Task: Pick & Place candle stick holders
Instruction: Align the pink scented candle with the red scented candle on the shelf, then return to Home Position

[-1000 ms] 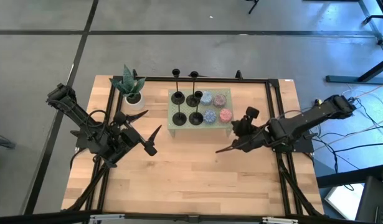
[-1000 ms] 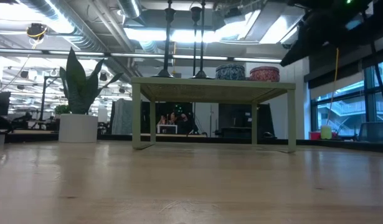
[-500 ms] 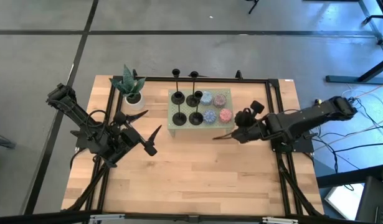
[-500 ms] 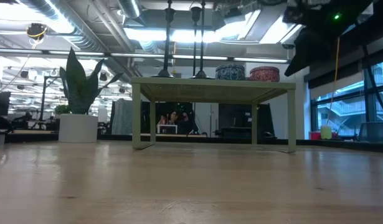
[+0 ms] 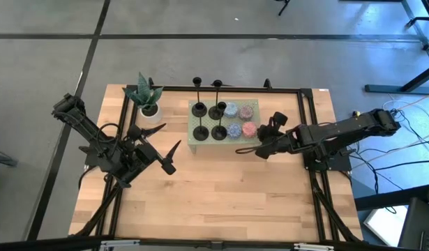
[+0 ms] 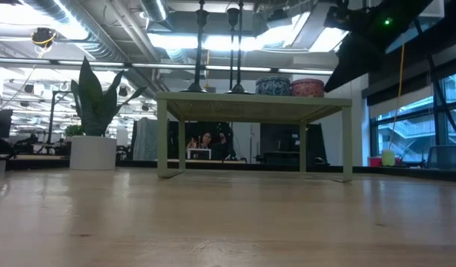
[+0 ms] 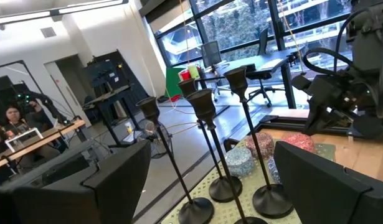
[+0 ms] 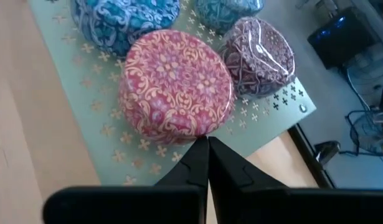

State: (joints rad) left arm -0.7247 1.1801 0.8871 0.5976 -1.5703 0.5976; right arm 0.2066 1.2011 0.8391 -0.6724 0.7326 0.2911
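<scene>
Several matte-black candle stick holders (image 5: pixel 199 132) stand upright on a small pale-green stand (image 5: pixel 208 122) at the table's far middle, with several patterned round pucks beside them. My right gripper (image 5: pixel 261 130) is shut, and its tips (image 8: pixel 207 144) point at the foot of the pink puck (image 8: pixel 175 87) at the stand's near right corner. My left gripper (image 5: pixel 170 157) waits open and level, left of the stand. In its wrist view the holders' stems (image 7: pixel 207 118) rise beyond its fingers. My right gripper's shut fingertips (image 8: pixel 197 155) slant down from the table's right toward the lower near edge of the pink puck (image 8: pixel 191 134). I cannot tell whether they touch it.
A potted green plant (image 5: pixel 146 97) stands at the far left corner. A blue puck (image 8: pixel 122 22) and a dark red puck (image 8: pixel 260 53) sit beside the pink one. Bare wooden table (image 5: pixel 214 202) lies in front of the stand.
My right gripper has swung toward the table's far edge and a little left, up to the stand's near right corner by the pink puck, and has stayed shut.
</scene>
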